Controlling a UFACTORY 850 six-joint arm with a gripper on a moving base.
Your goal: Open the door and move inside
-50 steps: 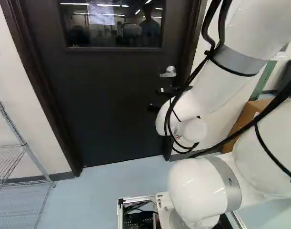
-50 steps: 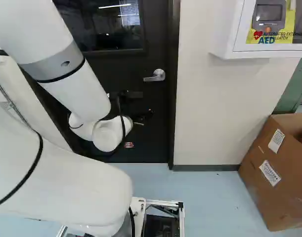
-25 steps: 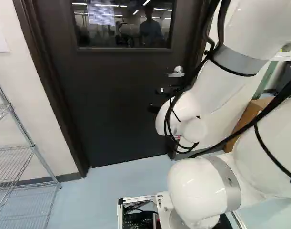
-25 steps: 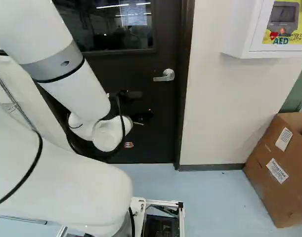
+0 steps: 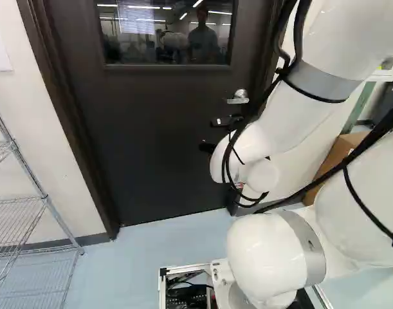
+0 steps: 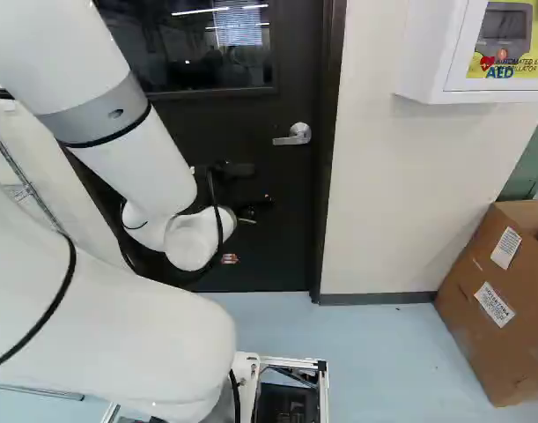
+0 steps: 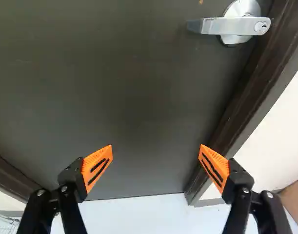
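In the right base view my gripper (image 6: 251,207) shows partly beyond the wrist, in front of the dark door (image 6: 282,233) and lower than its handle. The wrist view has the gripper (image 7: 156,163) open, its two orange pads wide apart with nothing between them. The door (image 7: 114,87) stands shut in its frame. Its silver lever handle (image 7: 227,25) lies ahead of the gripper, off toward the frame side, apart from the fingers. The same handle (image 5: 238,97) shows above the wrist in the left base view. The door's window (image 5: 167,35) is in its upper part.
A wire shelf (image 5: 38,199) stands at the left of the left base view. At the right of the right base view are a cardboard box (image 6: 502,300) on the floor and a white AED cabinet (image 6: 418,53) on the wall. The dark door frame (image 6: 330,150) borders the wall.
The base has moved: door, handle, shelf and box shifted rightward in both base views between one second and half a second ago, then held nearly still. The arm keeps its pose above its lowest joint.
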